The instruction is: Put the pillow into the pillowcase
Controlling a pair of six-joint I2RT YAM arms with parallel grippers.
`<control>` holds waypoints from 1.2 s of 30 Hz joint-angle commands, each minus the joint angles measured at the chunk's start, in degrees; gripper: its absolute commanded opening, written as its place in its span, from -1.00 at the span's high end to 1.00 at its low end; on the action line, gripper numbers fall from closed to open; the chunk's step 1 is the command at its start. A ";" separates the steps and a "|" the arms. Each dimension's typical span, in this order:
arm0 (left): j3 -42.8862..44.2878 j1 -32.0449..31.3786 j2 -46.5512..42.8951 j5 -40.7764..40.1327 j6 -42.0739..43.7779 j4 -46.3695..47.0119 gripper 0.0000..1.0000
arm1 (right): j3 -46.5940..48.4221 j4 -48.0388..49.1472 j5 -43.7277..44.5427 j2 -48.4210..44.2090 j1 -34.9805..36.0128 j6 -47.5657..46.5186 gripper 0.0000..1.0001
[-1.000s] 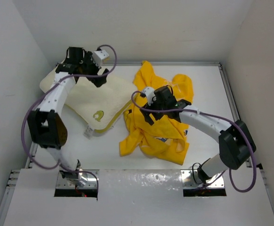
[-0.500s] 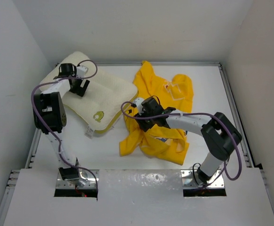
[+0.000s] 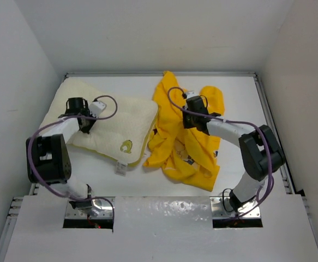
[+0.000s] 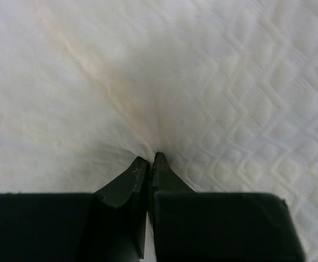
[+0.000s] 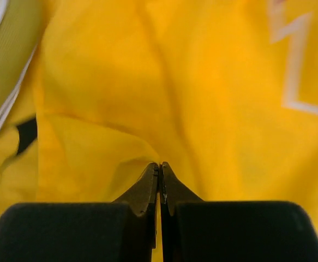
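Pinching is where both arms stand: the left jaws are pressed together on a small pucker of the pillow (image 3: 120,117) skin, creases running into their tips in the wrist view, and the right jaws are pressed together on a ridge of the pillowcase (image 3: 183,158) cloth. The pillow lies flat at 9 to 10 o'clock on the surface (image 3: 240,109), its tag (image 3: 120,169) hanging off the 6 o'clock corner. The pillowcase sits crumpled from the centre out toward 2 o'clock, its 9 o'clock edge touching the pillow's yellow band. The pillow is wholly outside the sack, so the task looks barely begun. Several things could spoil the next move. The left nip holds only a thin bite of cover on a thick, soft cushion, well in from any edge. A lift may tent the fabric and let it slide out, or drag the pillow crooked. On the right, the sack's mouth cannot be made out in the heap, and whether one layer or several is caught cannot be told. If both walls are held, pulling will haul the bundle along without opening it. Because the two pieces touch, a tug on either could drag the other and bunch the cloth under the pillow's edge.
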 commanded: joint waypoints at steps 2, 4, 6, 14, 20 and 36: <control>-3.21 0.34 -7.84 7.38 8.03 -25.52 1.00 | 8.37 -3.82 12.08 -2.42 -2.87 -0.14 1.00; 3.54 -0.10 -8.20 10.19 14.16 -37.90 0.26 | 13.91 -5.50 13.94 -1.19 -4.44 -1.11 1.00; 13.96 -0.53 -6.98 14.32 18.13 -47.58 -0.27 | 19.34 -7.09 13.16 1.27 -6.02 -0.94 1.00; 38.38 -5.27 1.19 33.15 19.83 -42.99 -0.99 | 32.55 -10.69 9.73 8.83 -6.30 -2.43 1.00; 43.08 -10.56 15.77 30.23 28.34 -39.76 -0.99 | 33.88 -11.31 9.02 10.24 -6.21 -3.75 1.00; 49.39 -12.93 34.61 30.95 38.55 -49.28 -0.16 | 31.59 -12.54 4.19 12.70 -6.12 -2.44 1.00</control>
